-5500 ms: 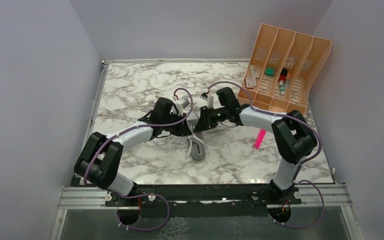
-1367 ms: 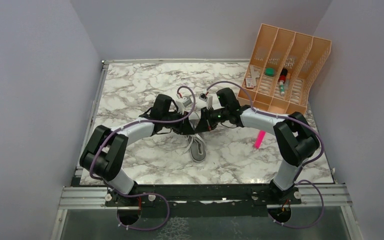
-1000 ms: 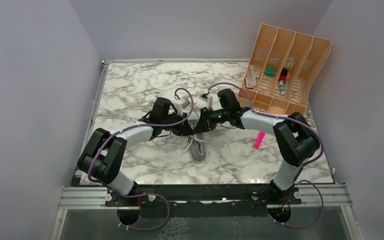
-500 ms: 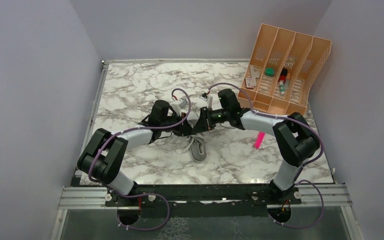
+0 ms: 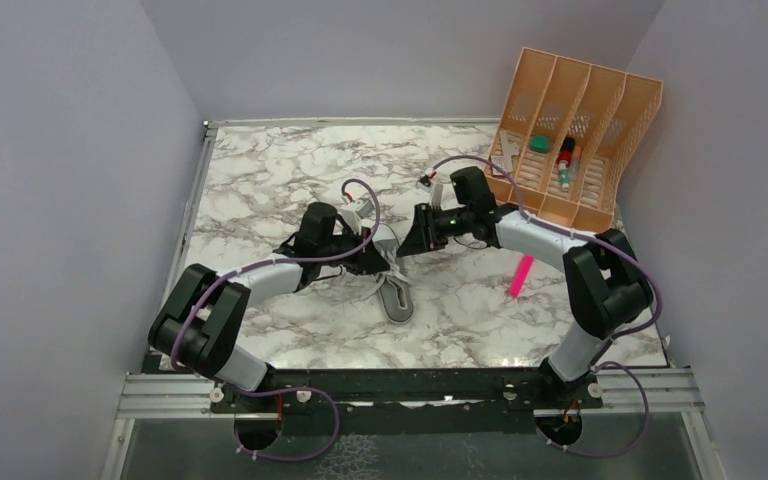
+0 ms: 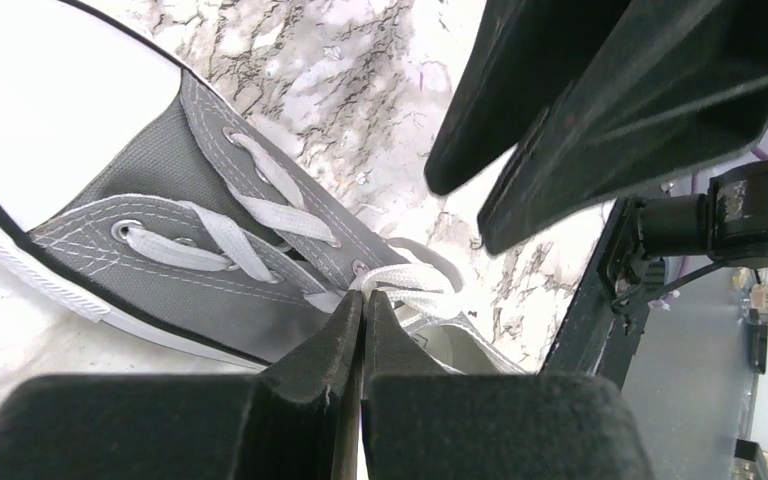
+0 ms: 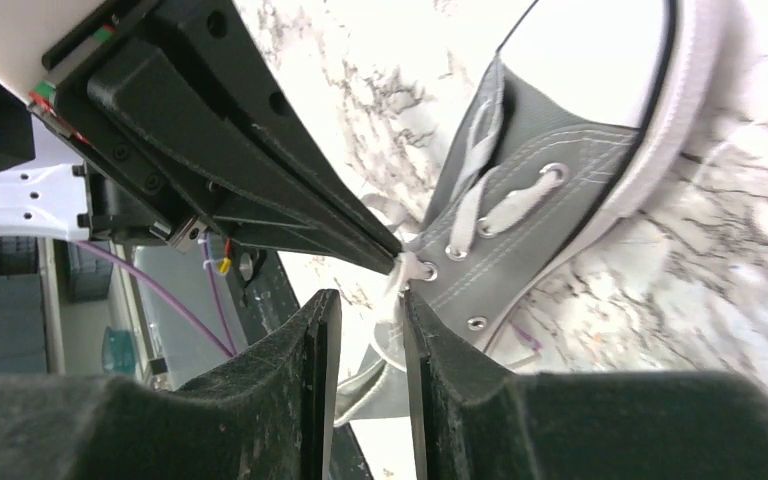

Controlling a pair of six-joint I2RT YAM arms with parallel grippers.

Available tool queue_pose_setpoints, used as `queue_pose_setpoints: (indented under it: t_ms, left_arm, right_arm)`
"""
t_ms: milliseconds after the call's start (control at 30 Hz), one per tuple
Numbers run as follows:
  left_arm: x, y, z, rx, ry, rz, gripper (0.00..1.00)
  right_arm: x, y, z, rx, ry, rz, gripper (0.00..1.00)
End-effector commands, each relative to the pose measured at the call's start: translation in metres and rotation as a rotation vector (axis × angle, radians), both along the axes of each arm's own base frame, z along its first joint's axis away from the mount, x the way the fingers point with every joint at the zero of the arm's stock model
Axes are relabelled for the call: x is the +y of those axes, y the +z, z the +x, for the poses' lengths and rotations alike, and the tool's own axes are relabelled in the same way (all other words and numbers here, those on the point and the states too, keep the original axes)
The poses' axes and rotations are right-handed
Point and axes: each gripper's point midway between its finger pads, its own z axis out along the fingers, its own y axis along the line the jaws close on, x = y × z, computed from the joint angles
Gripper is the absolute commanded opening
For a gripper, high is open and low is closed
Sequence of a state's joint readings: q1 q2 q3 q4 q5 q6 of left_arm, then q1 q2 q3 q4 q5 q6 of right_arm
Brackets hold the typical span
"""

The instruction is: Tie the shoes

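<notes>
A small grey sneaker (image 5: 397, 300) with a white toe cap lies mid-table, heel toward the near edge. In the left wrist view the shoe (image 6: 160, 250) lies across the frame, and my left gripper (image 6: 362, 298) is shut on the white lace (image 6: 415, 280) at the top eyelets. In the top view this left gripper (image 5: 384, 262) sits over the shoe's front. My right gripper (image 5: 410, 243) hovers just right of it. In the right wrist view the right gripper (image 7: 365, 300) has its jaws apart, with a strand of lace (image 7: 392, 300) hanging loose between them beside the shoe (image 7: 530, 200).
A peach desk organiser (image 5: 570, 140) holding small items stands at the back right. A pink marker (image 5: 520, 275) lies on the marble table (image 5: 260, 170) right of the shoe. Grey walls close in on both sides. The two grippers' fingers nearly touch.
My right arm has risen a little and shifted slightly to the right by the shoe, its jaws now apart. My left gripper has stayed at the laces, shifting slightly toward the near side.
</notes>
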State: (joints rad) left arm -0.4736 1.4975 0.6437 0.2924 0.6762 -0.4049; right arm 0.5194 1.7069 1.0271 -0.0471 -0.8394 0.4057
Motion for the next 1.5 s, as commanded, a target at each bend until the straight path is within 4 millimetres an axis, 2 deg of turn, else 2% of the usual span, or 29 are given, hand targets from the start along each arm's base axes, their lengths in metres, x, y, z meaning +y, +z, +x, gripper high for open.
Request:
queue_pose_setpoints:
  t_ms: [0, 467, 567, 700, 833, 933, 967, 1133, 1233, 1467]
  left_arm:
    - [0.002, 0.006, 0.003, -0.058, -0.01, 0.037, 0.01]
    - [0.0, 0.011, 0.005, -0.069, -0.013, 0.025, 0.01]
    - [-0.001, 0.013, 0.007, -0.072, -0.012, 0.021, 0.01]
    - [-0.001, 0.016, 0.007, -0.077, -0.011, 0.017, 0.01]
    - [-0.002, 0.018, 0.007, -0.082, -0.013, 0.013, 0.01]
    - [-0.001, 0.017, 0.006, -0.08, -0.014, 0.015, 0.01]
    - [-0.001, 0.016, 0.006, -0.077, -0.015, 0.017, 0.0]
    - [-0.003, 0.011, 0.004, -0.064, -0.018, 0.004, 0.0]
    - [-0.006, 0.012, 0.005, -0.055, -0.014, -0.013, 0.0]
    - [-0.012, 0.009, -0.002, -0.025, -0.036, -0.053, 0.0]
  right_arm:
    - [-0.011, -0.007, 0.002, -0.011, 0.037, -0.072, 0.35]
    - [0.006, -0.024, -0.012, -0.029, 0.133, -0.062, 0.34]
    - [0.01, -0.021, -0.014, -0.019, 0.131, -0.04, 0.3]
    - [0.015, -0.013, -0.012, -0.014, 0.125, -0.008, 0.2]
    - [0.017, -0.015, -0.014, -0.006, 0.131, -0.004, 0.13]
    - [0.016, -0.011, -0.01, -0.026, 0.12, -0.013, 0.02]
    - [0.016, -0.007, -0.009, -0.037, 0.116, -0.01, 0.01]
    - [0.026, 0.01, -0.017, -0.014, 0.134, 0.076, 0.01]
    - [0.034, 0.011, -0.025, 0.011, 0.138, 0.113, 0.01]
    - [0.043, 0.012, -0.022, 0.021, 0.065, 0.133, 0.01]
